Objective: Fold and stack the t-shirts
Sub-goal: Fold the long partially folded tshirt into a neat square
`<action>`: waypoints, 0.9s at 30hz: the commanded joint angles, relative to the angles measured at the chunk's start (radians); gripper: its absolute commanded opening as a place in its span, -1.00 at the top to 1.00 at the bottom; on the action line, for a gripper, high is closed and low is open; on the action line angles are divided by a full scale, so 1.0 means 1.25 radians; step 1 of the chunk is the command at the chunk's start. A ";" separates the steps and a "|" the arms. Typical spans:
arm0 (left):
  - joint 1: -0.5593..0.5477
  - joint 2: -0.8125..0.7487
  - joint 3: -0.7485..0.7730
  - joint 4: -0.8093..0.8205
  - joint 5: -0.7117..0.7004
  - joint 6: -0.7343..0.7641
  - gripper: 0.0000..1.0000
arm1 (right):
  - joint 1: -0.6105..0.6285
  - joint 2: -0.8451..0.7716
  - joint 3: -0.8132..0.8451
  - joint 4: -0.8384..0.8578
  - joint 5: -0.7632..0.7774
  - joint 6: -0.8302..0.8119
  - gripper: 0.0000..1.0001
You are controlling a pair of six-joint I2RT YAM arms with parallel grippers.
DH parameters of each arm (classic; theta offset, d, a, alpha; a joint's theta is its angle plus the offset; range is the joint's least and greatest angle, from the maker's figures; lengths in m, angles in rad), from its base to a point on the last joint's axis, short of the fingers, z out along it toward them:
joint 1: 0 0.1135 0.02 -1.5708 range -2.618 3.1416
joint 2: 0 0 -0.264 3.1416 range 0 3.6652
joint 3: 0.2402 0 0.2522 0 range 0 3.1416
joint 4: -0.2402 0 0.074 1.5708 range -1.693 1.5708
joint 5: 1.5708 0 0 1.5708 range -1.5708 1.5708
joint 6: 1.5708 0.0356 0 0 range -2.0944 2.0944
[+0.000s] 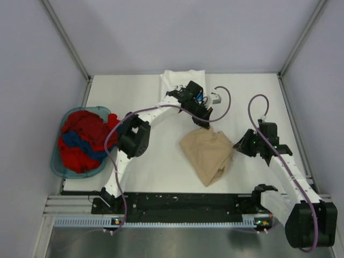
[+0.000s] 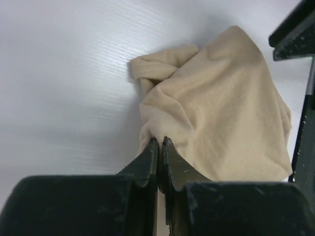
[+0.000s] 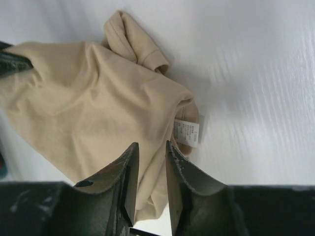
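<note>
Evidently the crumpled tan cotton t-shirt (image 1: 207, 153) lay mid-worktop (image 1: 156, 166), the left gripper (image 2: 160, 143) clenched on its far edge, the right gripper's (image 3: 151, 147) jaws parted, empty; spreading it flat should have preceded folding.

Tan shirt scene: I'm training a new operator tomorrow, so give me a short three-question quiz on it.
1. True or false: the left gripper is shut on the tan shirt.
2. Where are the red and blue shirts? A) teal basket B) table's far edge
3. What small white item shows on the tan shirt in the right wrist view?

Key: 1 true; 2 A; 3 care label.
</note>
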 commanded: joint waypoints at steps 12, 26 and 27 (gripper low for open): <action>0.040 0.000 0.024 0.032 -0.247 -0.050 -0.03 | 0.057 0.061 -0.130 0.181 0.038 0.163 0.18; 0.165 -0.334 -0.409 0.105 -0.217 -0.095 -0.19 | 0.081 0.681 0.491 0.283 -0.424 -0.294 0.85; 0.165 -0.352 -0.437 0.119 -0.212 -0.101 -0.20 | 0.092 0.709 0.545 0.238 -0.441 -0.321 0.72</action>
